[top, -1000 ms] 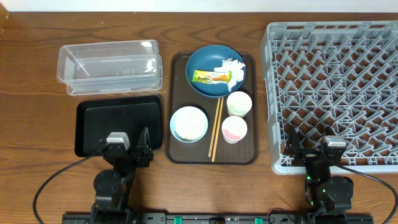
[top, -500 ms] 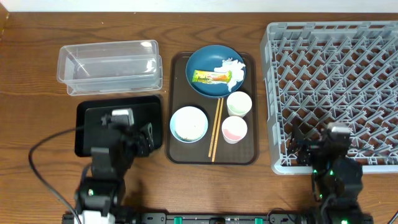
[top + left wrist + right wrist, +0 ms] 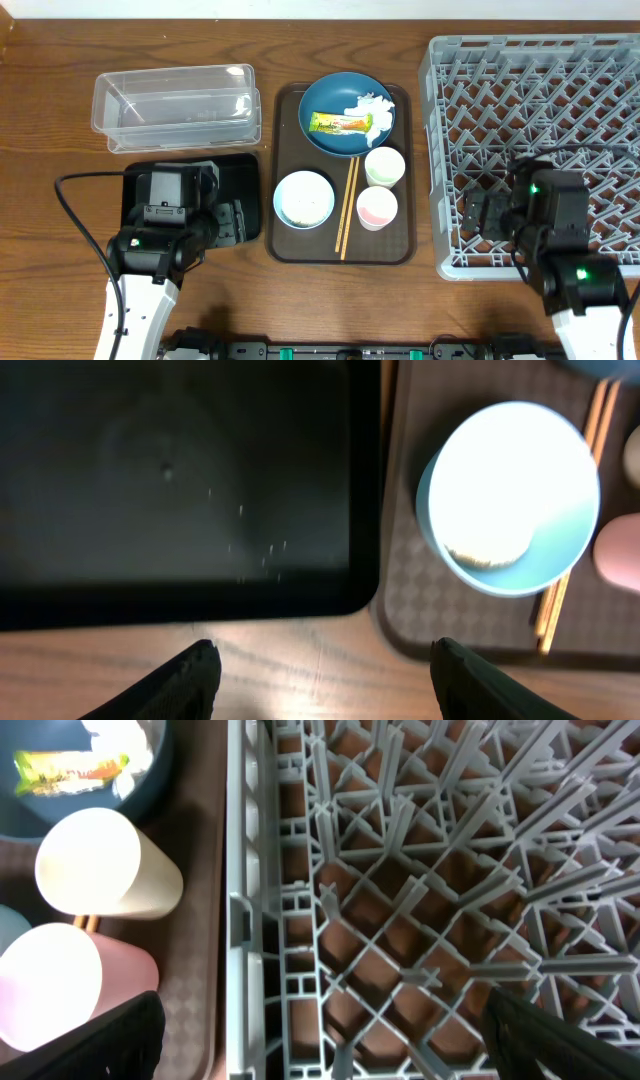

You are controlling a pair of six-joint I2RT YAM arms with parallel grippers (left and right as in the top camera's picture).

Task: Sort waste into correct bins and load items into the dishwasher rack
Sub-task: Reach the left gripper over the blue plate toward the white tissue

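Note:
On the brown serving tray, the dark-blue dish point(image 3: 335, 140) holds the yellow-green wrapper point(image 3: 340, 123) and white tissue point(image 3: 372, 104). In front of it are the white bowl point(image 3: 303, 198), a white cup point(image 3: 384, 166), a pink-inside cup point(image 3: 377, 207) and the chopsticks point(image 3: 346, 205). My left gripper point(image 3: 232, 222) is open and empty over the black tray's point(image 3: 240, 170) near right corner. The left wrist view shows the gripper point(image 3: 330, 670), the tray point(image 3: 170, 480), and the bowl point(image 3: 510, 480) with whitish scraps point(image 3: 487, 550). My right gripper point(image 3: 478, 212) is open and empty over the rack's point(image 3: 540, 100) front-left part. In the right wrist view the gripper point(image 3: 325, 1040) straddles the rack wall point(image 3: 245, 870).
The clear tub point(image 3: 178, 105) stands behind the black tray. The brown serving tray point(image 3: 340, 252) lies between the black tray and the rack. The right wrist view shows the white cup point(image 3: 105, 865), pink cup point(image 3: 60, 995) and wrapper point(image 3: 70, 765) left of the rack.
Both arms have turned their grippers nearly in place: the left over the black tray's corner, the right over the rack's front-left part. Nothing on the table has moved.

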